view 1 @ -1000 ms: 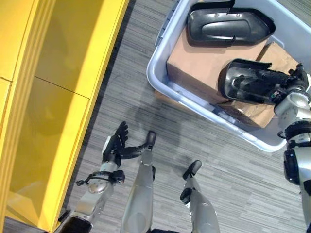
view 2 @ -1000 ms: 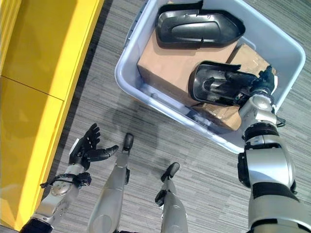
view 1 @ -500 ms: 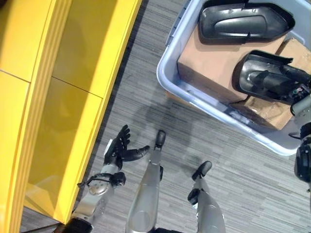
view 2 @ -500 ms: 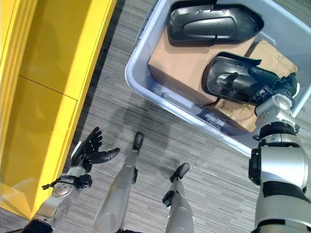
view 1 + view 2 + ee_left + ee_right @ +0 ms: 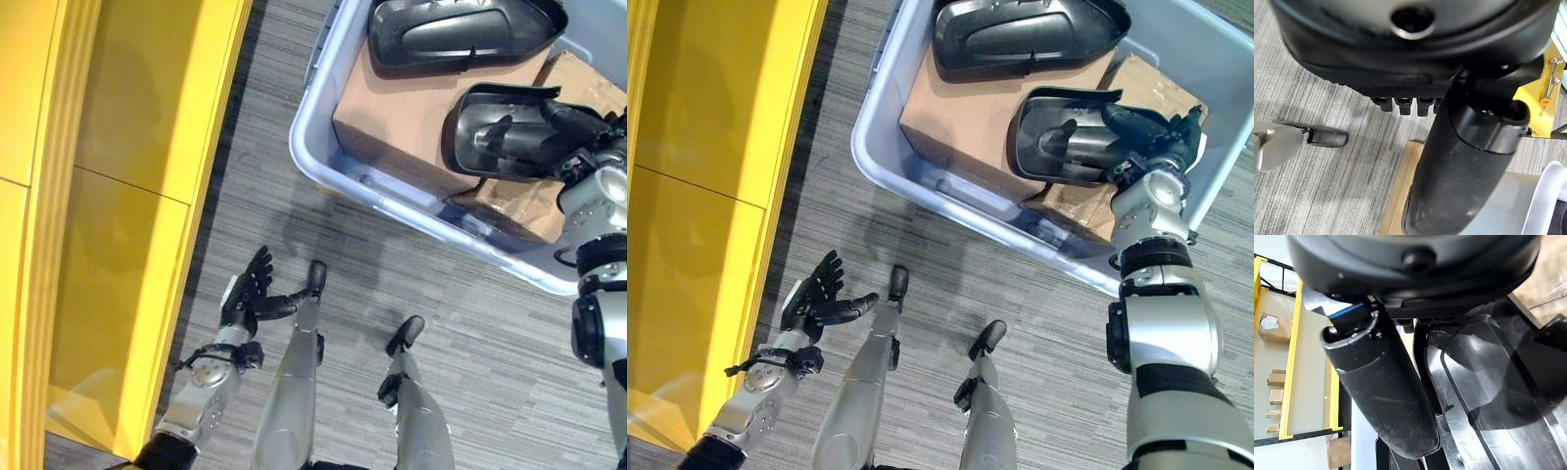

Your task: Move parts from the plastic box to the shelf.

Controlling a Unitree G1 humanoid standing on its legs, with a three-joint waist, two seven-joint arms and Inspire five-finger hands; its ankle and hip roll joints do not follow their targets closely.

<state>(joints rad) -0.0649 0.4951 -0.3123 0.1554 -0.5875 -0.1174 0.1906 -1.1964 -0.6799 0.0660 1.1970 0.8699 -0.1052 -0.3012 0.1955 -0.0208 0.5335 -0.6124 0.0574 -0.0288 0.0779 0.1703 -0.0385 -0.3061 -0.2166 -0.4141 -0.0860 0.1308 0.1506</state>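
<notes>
A pale grey plastic box [image 5: 318, 162] stands on the floor at the upper right. Two black moulded parts lie in it on cardboard. The far part [image 5: 456, 29] lies flat. The near part [image 5: 500, 137] is tipped up and shows its hollow inside. My right hand [image 5: 1156, 132] is open at the near part's right end, and its thumb [image 5: 1381, 387] lies along the part's rim [image 5: 1488, 396]. The yellow shelf [image 5: 127, 196] runs down the left side. My left hand [image 5: 250, 294] hangs open and holds nothing, low over the floor between shelf and box.
Brown cardboard boxes [image 5: 392, 117] fill the bottom of the plastic box under the parts. Grey striped carpet [image 5: 255, 196] lies between shelf and box. A wooden board [image 5: 1400, 191] lies on the floor near the box's corner.
The whole picture has shifted, so the camera moved. My right hand stays open at the near part, which stands a little more upright. The left hand has stayed open.
</notes>
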